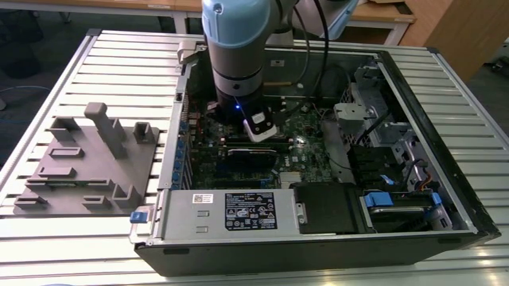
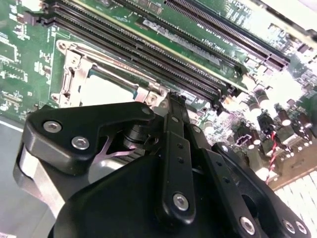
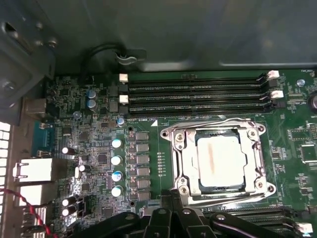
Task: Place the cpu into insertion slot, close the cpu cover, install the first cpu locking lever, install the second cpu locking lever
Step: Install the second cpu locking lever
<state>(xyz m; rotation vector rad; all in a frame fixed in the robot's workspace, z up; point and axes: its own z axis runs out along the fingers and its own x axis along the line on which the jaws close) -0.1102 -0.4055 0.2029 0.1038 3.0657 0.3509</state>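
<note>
cpu (image 3: 220,161) seated in insertion slot (image 3: 208,191), near the green motherboard's (image 3: 148,124) memory-slot edge | cpu cover (image 3: 184,158) down around it | gripper (image 3: 171,201) just beside the socket frame; fingers shut, nothing seen held

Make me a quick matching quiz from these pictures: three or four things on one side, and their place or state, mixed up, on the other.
Things:
1. cpu
2. cpu cover
3. gripper
4. memory slots

Places or states:
A. long, dark, empty, beside the socket
B. lowered around the chip
C. lying in the insertion slot
D. at the socket's edge

Pairs: 1-C, 2-B, 3-D, 4-A
</note>
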